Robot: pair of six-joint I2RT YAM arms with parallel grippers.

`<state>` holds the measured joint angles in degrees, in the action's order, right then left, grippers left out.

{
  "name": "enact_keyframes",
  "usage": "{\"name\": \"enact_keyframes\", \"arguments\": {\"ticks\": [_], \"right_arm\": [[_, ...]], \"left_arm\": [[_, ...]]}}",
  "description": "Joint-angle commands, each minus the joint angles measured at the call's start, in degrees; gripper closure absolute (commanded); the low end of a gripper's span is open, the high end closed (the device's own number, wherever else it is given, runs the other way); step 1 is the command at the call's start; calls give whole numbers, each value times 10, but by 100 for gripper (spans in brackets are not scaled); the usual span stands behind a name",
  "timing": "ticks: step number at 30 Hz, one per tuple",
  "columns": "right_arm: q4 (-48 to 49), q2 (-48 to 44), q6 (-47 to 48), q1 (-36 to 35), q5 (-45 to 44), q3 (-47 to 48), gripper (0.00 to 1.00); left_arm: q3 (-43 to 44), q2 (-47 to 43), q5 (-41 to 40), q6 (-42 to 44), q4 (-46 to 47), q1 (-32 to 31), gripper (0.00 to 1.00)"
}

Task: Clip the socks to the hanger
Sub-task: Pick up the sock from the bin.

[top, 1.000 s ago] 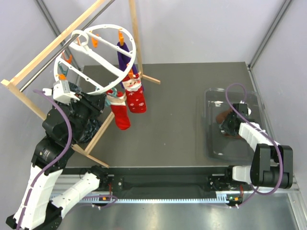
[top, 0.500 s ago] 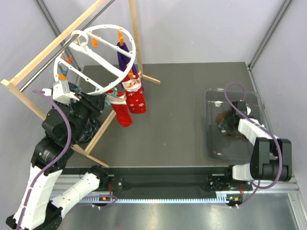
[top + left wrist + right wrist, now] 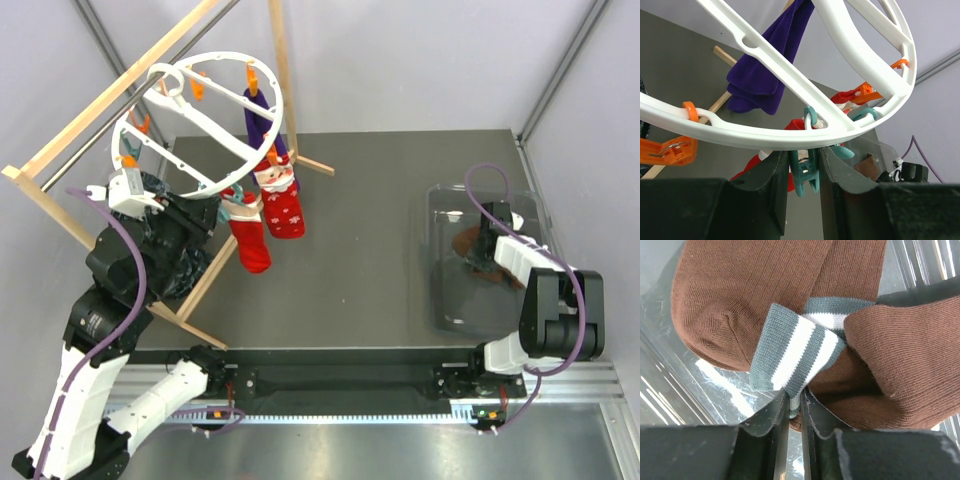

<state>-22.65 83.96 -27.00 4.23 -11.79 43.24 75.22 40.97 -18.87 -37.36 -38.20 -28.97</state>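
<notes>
In the bin (image 3: 452, 300), right gripper (image 3: 795, 399) seemingly pinches cuff (image 3: 794, 352).

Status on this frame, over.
Left gripper shut on teal clip at hanger rim. Right gripper shut on brown sock cuff in clear bin. Two red socks hang clipped. No obstruction seen.

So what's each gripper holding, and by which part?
Right gripper: the brown sock, by its striped cuff. Left gripper: apparently a teal clip, by its body, below the hanger rim.

Bright, even light leaves only faint shadows on the grey surface (image 3: 380, 250). White glare streaks the clear tray (image 3: 675, 390) (right wrist view); the right pincer (image 3: 795, 407) sits dark, soft-focused.
</notes>
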Motion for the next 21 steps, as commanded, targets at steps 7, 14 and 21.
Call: {"name": "enact_keyframes", "arguments": {"ticks": [7, 14, 21], "right_arm": [[-68, -151, 27, -12, 40, 31, 93], [-95, -262, 42, -16, 130, 104, 100], [-26, -255, 32, -98, 430, 177, 100]], "left_arm": [[9, -2, 15, -3, -2, 0, 100], [9, -2, 20, -3, 1, 0, 100], [9, -4, 26, -6, 7, 0, 100]]}}
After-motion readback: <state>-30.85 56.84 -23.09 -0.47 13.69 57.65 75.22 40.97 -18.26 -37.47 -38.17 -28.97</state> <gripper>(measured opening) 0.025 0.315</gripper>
